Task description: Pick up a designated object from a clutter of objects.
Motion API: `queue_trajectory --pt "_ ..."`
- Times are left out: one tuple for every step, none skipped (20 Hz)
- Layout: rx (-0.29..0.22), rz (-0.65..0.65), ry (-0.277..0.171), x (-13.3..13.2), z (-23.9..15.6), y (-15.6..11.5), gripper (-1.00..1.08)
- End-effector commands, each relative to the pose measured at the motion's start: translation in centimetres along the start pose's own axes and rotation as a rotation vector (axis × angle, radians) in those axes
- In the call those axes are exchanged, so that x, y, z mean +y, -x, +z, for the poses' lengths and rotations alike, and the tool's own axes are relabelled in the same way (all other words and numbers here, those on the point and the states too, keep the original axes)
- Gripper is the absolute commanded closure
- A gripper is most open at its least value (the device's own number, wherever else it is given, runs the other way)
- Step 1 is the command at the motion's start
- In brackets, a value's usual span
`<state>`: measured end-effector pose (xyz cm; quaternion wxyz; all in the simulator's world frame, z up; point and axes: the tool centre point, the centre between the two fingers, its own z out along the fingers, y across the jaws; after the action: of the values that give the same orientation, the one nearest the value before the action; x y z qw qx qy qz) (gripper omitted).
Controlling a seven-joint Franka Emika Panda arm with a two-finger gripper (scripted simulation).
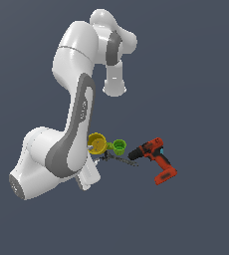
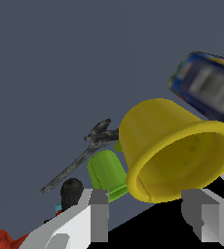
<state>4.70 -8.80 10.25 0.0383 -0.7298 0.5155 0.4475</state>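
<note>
The yellow cup (image 2: 175, 148) sits right in front of the hand (image 2: 150, 209), its rim between the two fingers (image 2: 98, 214). The hand is open and holds nothing. The green cup (image 2: 106, 172) is just beside it.

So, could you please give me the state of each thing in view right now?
yellow cup: tilted, mouth open toward the wrist camera, between the fingers
green cup: upright beside the yellow cup
power drill: lying on its side
thin dark tool: lying flat
blue-labelled can: tilted
gripper: open
</note>
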Motion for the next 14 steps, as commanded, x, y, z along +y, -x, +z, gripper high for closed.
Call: queue_trajectory --pt "-0.024 0.028 0.009 -0.14 0.43 -0.45 -0.2" --pt "-0.032 0.036 0.012 -0.17 0.58 -0.6 -0.2" --pt "-0.038 0.043 0.014 -0.2 0.71 -0.72 -0.2" --pt "-0.043 0.049 0.017 -0.22 0.81 -0.83 -0.2" --pt "-0.047 0.054 0.018 -0.24 0.9 -0.92 -0.2" --pt "-0.051 0.058 0.02 -0.26 0.97 -0.98 -0.2" --pt "-0.053 0.06 0.021 -0.27 1.02 -1.03 -0.2" --pt "-0.055 0.062 0.021 -0.27 1.05 -1.06 -0.2" --pt "-0.055 0.063 0.022 -0.27 1.06 -1.07 -0.2" --pt "-0.053 0.06 0.021 -0.25 1.05 -1.06 -0.2" --pt "-0.053 0.06 0.021 -0.25 1.05 -1.06 -0.2" --pt "-0.053 0.06 0.021 -0.24 1.08 -1.06 -0.2" --pt "-0.053 0.06 0.021 -0.24 1.12 -1.05 -0.2" --pt "-0.053 0.06 0.021 -0.23 1.18 -1.04 -0.2"
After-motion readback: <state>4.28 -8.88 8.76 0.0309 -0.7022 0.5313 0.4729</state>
